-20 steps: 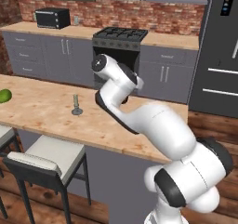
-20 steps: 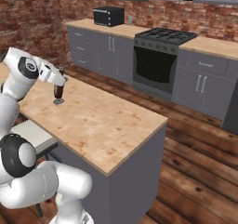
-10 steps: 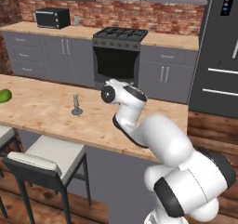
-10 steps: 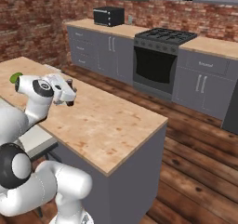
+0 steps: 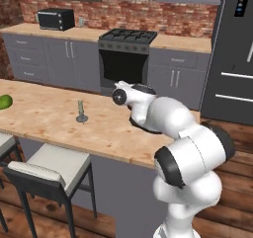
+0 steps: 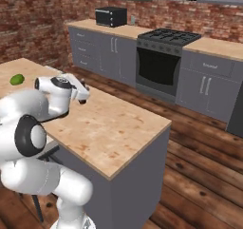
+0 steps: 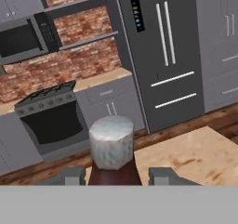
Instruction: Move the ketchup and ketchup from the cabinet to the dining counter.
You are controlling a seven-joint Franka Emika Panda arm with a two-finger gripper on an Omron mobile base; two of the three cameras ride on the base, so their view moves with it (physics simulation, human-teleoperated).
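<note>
- Dark red ketchup (image 7: 114,174) with a pale grey cap is pinched in my claw (image 7: 115,175), a finger on each side
- it's hanging over the marbled dining bench (image 7: 186,155)
- fridge (image 7: 160,51) and stove (image 7: 49,118) straight ahead

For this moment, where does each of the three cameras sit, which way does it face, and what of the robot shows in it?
Left base view: behind the arm's left, looking over the dining counter toward the stove; the white arm fills the right.
Right base view: behind the arm's right, facing the same counter and stove; the arm folds at left.
Hand view: on the hand, looking along the pincer past the ketchup it grips toward the fridge; both fingertips show.
Shared: both base views show the counter, stove, microwave and green fruit.
</note>
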